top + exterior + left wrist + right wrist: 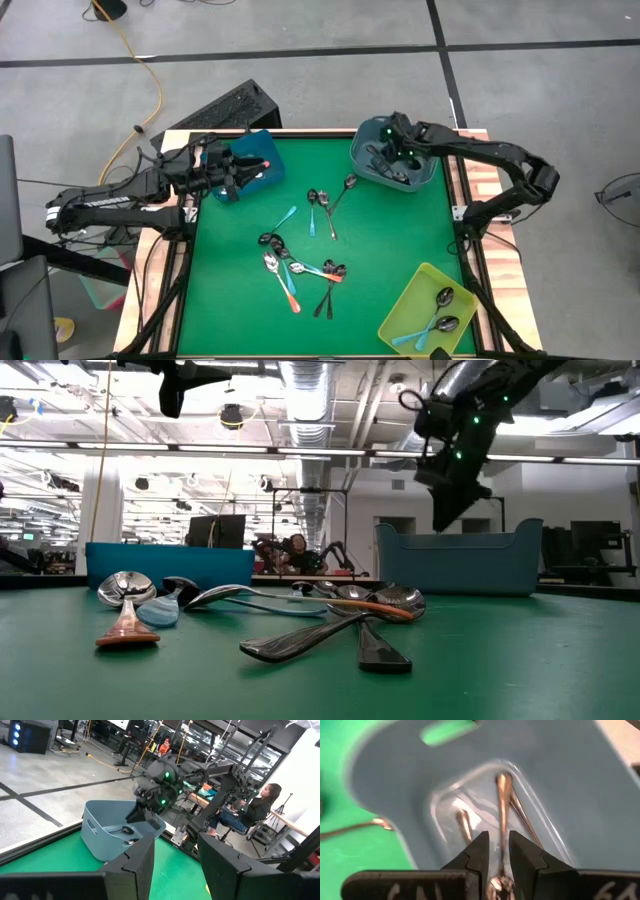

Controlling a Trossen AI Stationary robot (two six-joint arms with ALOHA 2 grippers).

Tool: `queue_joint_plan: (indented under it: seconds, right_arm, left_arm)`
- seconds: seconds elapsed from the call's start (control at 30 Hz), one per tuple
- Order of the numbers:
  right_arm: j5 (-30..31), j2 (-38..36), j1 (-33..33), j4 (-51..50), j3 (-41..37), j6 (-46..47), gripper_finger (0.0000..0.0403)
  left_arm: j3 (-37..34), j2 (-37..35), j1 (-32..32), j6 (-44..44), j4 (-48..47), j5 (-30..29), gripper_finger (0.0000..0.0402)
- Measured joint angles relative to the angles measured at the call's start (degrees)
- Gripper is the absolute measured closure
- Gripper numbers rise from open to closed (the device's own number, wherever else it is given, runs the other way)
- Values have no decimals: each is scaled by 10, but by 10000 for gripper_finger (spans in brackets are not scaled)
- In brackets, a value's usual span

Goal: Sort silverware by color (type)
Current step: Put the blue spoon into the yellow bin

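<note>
The silverware lies scattered mid-table on the green mat (230, 300), a loose pile of small spoons (300, 265) with orange, light blue and plain metal handles, seen close in the low view (300, 610). My right gripper (499, 851) hangs, fingers slanting down, over the grey-blue bin (432, 178) at the far right. Its fingers are slightly apart with nothing between them. Plain metal spoons (502, 795) lie on the bin's floor below it. My left gripper (175, 855) stands open and level over the blue bin (262, 148) at the far left, which holds an orange-handled spoon (265, 163).
A yellow-green bin (398, 316) at the near right holds two spoons with light blue handles (440, 312). A person sits beyond the table's right side (260, 807). Bare mat lies along the near left.
</note>
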Motion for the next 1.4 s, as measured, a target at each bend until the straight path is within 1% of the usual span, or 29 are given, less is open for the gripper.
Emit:
queue_joint_plan:
  seconds: [0.23,0.37,0.53,0.67,0.8,0.87,1.0,1.13,1.27,1.4]
  right_arm:
    - [-76,0,6,-44,83,-32,316]
    - [-140,0,25,-73,130,-52,316]
    - [-220,0,71,-107,171,-56,316]
    - [-252,0,134,-134,176,-34,316]
    - [-254,0,218,-190,176,-19,316]
    - [-249,0,268,-199,171,-7,316]
    - [-204,0,355,-196,155,40,316]
    - [-141,0,429,-187,135,104,316]
    - [-115,1,485,-152,104,160,316]
    - [-103,1,517,-134,85,193,316]
  left_arm:
    - [0,0,0,0,0,1,267]
    - [0,0,0,1,0,20,267]
    - [0,0,0,8,0,51,267]
    - [0,0,0,8,-14,69,267]
    - [0,0,-8,9,-61,92,267]
    - [0,0,-18,9,-78,93,267]
    - [0,0,-43,19,-86,90,267]
    - [0,0,-68,47,-113,65,267]
    - [0,0,-88,56,-145,37,267]
    - [0,0,-101,56,-155,35,267]
